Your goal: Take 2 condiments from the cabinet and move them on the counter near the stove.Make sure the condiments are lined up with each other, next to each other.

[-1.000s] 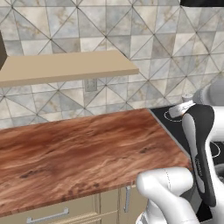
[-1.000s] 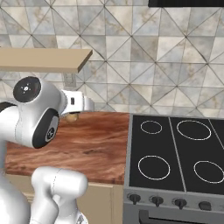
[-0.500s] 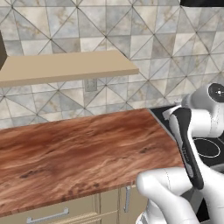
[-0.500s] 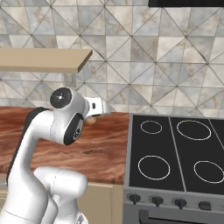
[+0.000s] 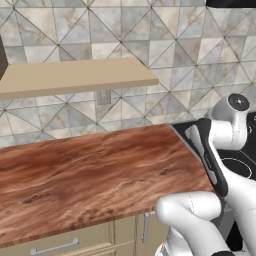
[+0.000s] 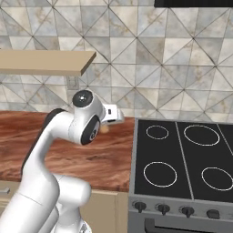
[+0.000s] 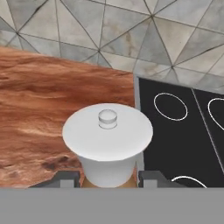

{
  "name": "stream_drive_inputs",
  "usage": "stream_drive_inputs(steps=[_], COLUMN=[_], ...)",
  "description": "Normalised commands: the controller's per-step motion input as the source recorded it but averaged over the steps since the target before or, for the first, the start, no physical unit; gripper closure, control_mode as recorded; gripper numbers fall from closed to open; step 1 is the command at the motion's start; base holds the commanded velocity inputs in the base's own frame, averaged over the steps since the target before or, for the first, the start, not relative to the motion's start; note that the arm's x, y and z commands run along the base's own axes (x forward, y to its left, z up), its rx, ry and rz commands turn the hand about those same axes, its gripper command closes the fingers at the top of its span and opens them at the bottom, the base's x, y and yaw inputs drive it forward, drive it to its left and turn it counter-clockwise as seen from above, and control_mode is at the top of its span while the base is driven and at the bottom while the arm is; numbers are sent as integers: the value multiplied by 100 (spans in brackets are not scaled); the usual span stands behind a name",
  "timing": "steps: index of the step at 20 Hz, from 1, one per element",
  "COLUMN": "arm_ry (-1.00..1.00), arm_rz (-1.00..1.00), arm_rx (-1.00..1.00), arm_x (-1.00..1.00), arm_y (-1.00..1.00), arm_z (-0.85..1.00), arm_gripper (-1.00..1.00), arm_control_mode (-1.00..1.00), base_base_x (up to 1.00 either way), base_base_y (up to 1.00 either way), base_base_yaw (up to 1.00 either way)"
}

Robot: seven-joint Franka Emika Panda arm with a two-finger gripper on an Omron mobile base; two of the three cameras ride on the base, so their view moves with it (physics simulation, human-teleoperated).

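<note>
Above counter nr stove, hand grips pale shaker, prob. clear of wood.

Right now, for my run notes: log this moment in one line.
pincer: shut on pale shaker | position: above counter beside stove | shaker: not yet set down

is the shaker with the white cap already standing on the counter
No, the hand view shows the white-capped shaker held between the claw's fingertips above the counter.

White-capped shaker upright above counter
</note>
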Motion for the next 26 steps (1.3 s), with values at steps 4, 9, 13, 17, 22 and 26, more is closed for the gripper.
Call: stream_drive_inputs(steps=[4,9,13,17,22,26], arm_ry=[0,3,9,0,-1,0], arm_rz=[5,12,7,6,10,12], arm_rx=[7,13,10,1,9,9], arm_x=[43,32,14,4,7,15], arm_y=[0,0,0,0,-3,0], arm_z=[-51,-38,-24,-42,-41,-36], arm_gripper=[100,100,100,100,100,100], arm_control_mode=[-100,-100,-100,-100,-100,-100], base_base_x=[0,0,0,0,0,0], base_base_y=[0,0,0,0,0,0], base_base_yaw=[0,0,0,0,0,0])
